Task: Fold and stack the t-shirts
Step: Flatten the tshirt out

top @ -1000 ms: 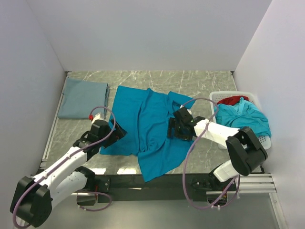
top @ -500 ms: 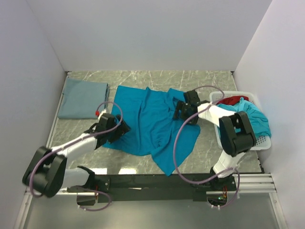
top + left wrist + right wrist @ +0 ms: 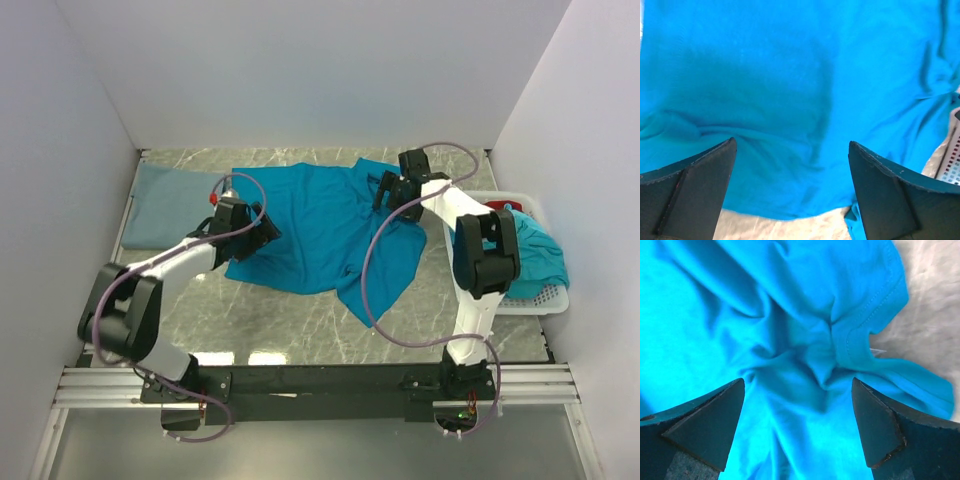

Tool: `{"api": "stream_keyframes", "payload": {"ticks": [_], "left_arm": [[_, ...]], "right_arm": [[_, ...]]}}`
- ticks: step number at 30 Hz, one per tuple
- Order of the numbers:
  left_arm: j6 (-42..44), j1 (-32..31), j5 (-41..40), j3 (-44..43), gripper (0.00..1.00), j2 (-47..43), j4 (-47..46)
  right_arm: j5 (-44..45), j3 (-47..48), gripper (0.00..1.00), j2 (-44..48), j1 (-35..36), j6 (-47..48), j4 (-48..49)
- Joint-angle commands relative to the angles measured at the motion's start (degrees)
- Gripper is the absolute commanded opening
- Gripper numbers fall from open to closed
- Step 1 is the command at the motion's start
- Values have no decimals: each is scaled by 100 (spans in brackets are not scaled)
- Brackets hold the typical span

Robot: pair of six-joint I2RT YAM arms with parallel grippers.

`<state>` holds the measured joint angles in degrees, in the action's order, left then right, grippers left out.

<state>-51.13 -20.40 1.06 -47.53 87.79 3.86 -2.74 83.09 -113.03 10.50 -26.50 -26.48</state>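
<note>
One grey-blue shirt [image 3: 160, 205] lies folded at ten o'clock; the teal shirt [image 3: 320, 230] and the basket [image 3: 548, 297] load remain. Your left end effector [image 3: 790, 145] and right end effector [image 3: 797, 382] gape wide.

The spread t-shirt [image 3: 320, 235] lies between folded t-shirt [image 3: 160, 205] and basket [image 3: 548, 296].

Red t-shirt [image 3: 497, 207] mostly hidden under teal t-shirt [image 3: 535, 250] in basket [image 3: 545, 297].

Bright, even overhead light, soft shadows, pale glare on the table [image 3: 420, 320]; wrist views vivid, near fingers [image 3: 690, 195] soft-edged.
</note>
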Motion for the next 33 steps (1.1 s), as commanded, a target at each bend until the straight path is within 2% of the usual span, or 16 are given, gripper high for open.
{"api": "stream_keyframes", "payload": {"ticks": [1, 7, 12, 16, 22, 26, 27, 29, 30, 33], "left_arm": [[192, 10, -570, -240, 100, -841, 692], [-98, 45, -1415, 549, 99, -1975, 1503], [-248, 379, -1355, 1367, 99, -2573, 1601], [-292, 564, -1258, 1580, 99, -2513, 1311], [-397, 652, -1266, 1334, 98, -1634, 1249], [-459, 652, -1205, 1290, 89, -1256, 1196], [-468, 652, -1170, 1290, 79, -1229, 1170], [-459, 652, -1117, 1307, 69, -1177, 1109], [-468, 652, -1099, 1290, 58, -1150, 1100], [-424, 652, -1125, 1255, 43, -1080, 1135]], "right_arm": [[265, 8, 93, 886, 31, 198, -235], [274, -1783, 93, 2741, 83, -249, 406], [397, -3042, 93, 3997, 119, -426, 486], [301, -3684, 93, 4658, 136, -487, 477], [151, -4098, 93, 5098, 128, -479, 407], [108, -4134, 92, 5072, 136, -523, 389], [99, -4143, 92, 5046, 136, -523, 424], [81, -4125, 92, 4984, 136, -549, 451], [81, -4125, 91, 4984, 136, -540, 459], [98, -4152, 91, 4967, 136, -532, 468]]}}
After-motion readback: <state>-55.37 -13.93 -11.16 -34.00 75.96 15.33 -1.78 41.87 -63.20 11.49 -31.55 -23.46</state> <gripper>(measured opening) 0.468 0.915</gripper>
